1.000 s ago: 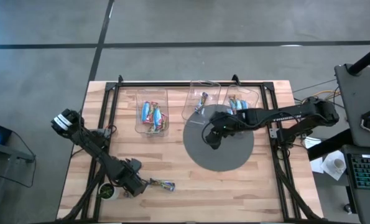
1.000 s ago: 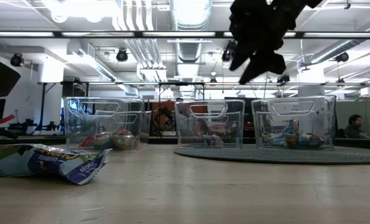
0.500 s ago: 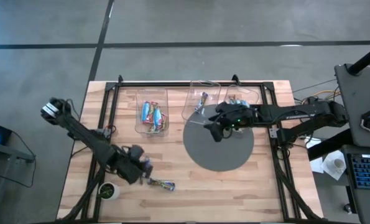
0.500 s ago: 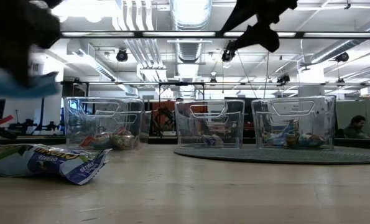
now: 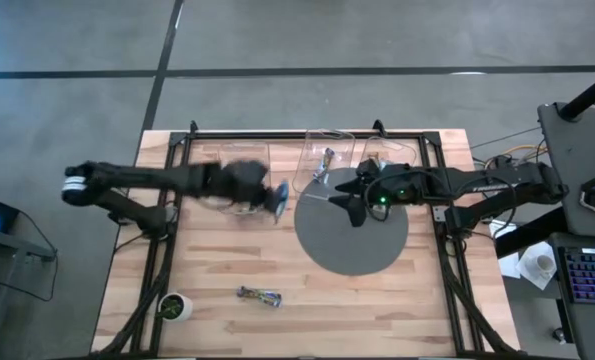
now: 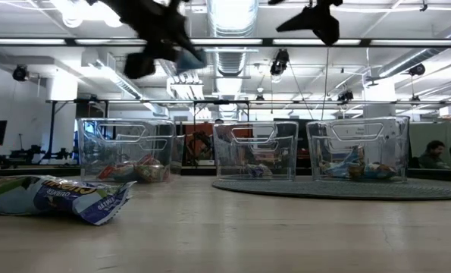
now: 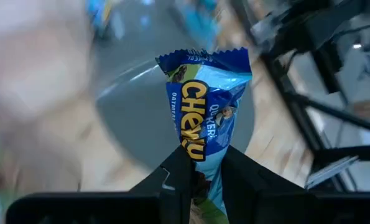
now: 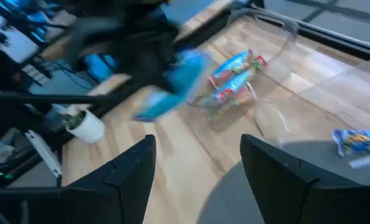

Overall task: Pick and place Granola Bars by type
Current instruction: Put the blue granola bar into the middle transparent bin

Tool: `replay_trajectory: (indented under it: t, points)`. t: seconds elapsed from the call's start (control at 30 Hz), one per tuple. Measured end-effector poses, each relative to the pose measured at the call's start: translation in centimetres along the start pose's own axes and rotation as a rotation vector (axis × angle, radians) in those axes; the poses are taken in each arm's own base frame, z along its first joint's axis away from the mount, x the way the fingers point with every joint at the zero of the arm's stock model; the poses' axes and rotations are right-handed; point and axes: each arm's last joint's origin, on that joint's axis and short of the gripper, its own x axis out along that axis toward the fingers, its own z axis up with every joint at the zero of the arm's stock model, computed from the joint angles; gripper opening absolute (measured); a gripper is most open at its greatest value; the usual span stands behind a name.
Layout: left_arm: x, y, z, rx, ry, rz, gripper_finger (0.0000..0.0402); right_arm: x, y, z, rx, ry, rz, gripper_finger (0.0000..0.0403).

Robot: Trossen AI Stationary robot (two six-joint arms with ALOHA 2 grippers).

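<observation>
Our left gripper [image 7: 200, 168] pinches a shiny light blue wrapped granola bar [image 7: 206, 112] by its lower end, carried high above the leftmost clear plastic bin [image 6: 126, 149]. Our right gripper [image 8: 197, 165] hangs spread and empty over the round grey mat [image 5: 352, 240]. A multicoloured wrapped bar [image 5: 260, 295] lies on the wooden table [image 5: 307, 310].

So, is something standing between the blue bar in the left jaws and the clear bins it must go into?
Nothing visible does. The left gripper holds the blue granola bar in the air beside the left bin. The bins are open on top. The right gripper hovers apart, over the grey mat.
</observation>
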Motion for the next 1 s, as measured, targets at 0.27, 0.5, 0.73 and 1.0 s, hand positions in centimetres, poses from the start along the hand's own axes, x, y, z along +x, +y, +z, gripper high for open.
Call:
replay_trajectory:
  t: [0.27,0.5,0.73,1.0]
  points:
    - [6.3,1.1,8.4,0.105,0.065,-0.032,0.005,-0.3,1.2,0.4,0.018,-0.079,0.08,0.0224]
    - [11.3,1.2,12.5,0.202,0.056,0.093,0.005,-0.4,1.6,0.0,0.05,-0.085,0.068,0.0224]
    - [13.4,1.3,14.5,0.256,-0.005,0.176,0.0051,-0.7,2.5,-0.6,0.066,-0.07,0.092,0.0224]
    - [15.6,3.6,14.7,0.204,0.062,0.178,0.009,-1.9,3.5,-1.2,0.074,-0.111,0.091,0.0224]
